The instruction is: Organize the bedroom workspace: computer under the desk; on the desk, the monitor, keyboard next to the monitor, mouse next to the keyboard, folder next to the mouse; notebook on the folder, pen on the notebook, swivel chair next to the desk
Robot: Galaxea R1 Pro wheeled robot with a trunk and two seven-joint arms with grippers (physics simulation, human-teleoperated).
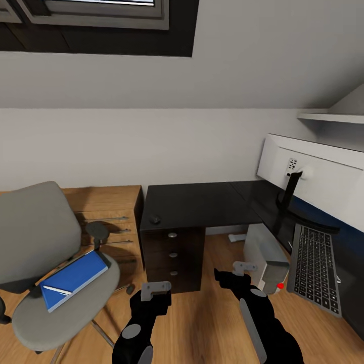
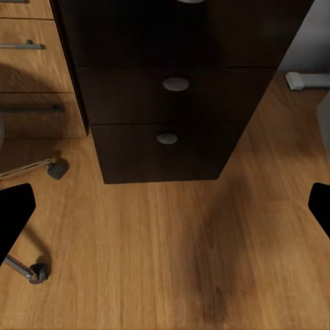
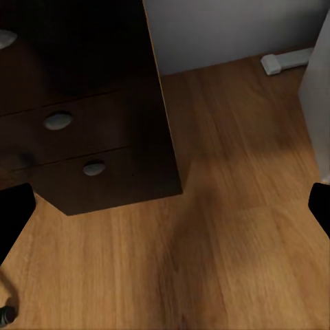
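folder [image 1: 73,279] on swivel chair [image 1: 45,253] seat, pen [image 1: 56,290] atop, left of left gripper [image 1: 155,288] | mouse [image 1: 154,220] on desk [image 1: 197,205] ahead | keyboard [image 1: 314,268] right of right gripper [image 1: 244,267] | both grippers wide, empty, over floor

I get soft, even light across the room, no glare. The black worktop [image 1: 197,205] shows a faint sheen, and soft shadows lie on the floor [image 2: 206,261] before its drawers. Head view stretches things at its edges; wrist views look slightly soft.
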